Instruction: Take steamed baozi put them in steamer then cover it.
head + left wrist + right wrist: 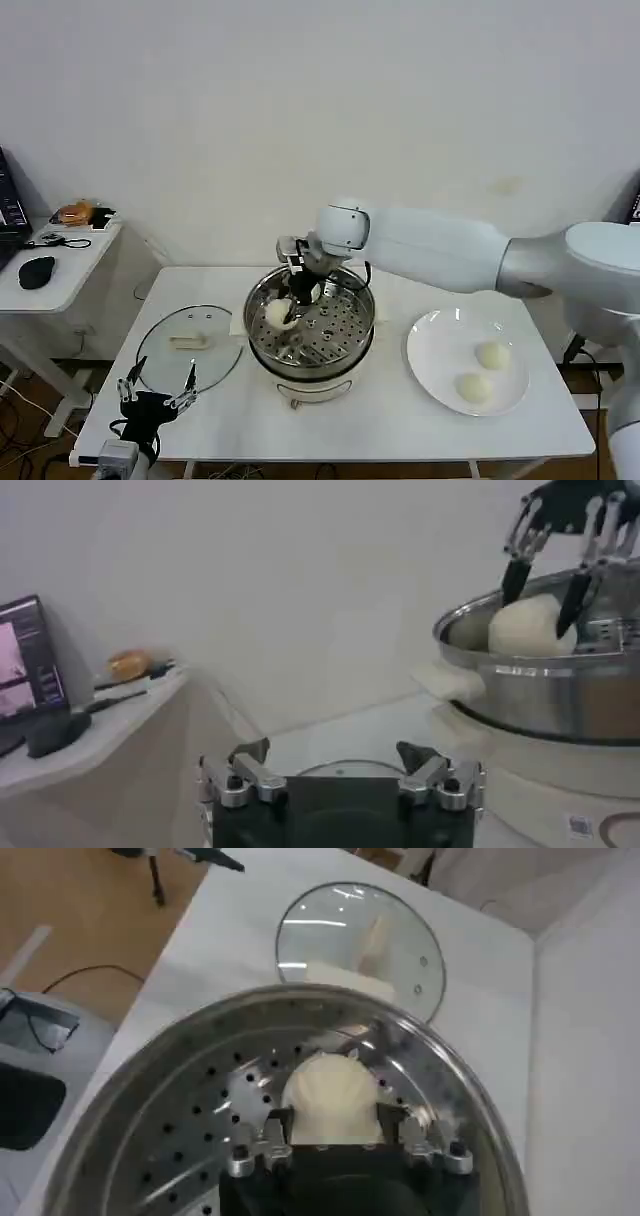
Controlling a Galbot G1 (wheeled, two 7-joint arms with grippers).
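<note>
The right gripper (291, 303) pinches a baozi (277, 313) over the steamer (345, 340) rim; released here, it may roll out.

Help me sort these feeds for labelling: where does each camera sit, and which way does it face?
Head view: on the robot's head, looking down at the table; both arms show, right gripper in the steamer.
Left wrist view: low beside the table, facing the back wall, steamer at the right edge; open left gripper in the foreground.
Right wrist view: above the steamer, looking down; right gripper around a baozi.
Shared: steamer and that baozi in all three; the cover in head and right wrist views.
</note>
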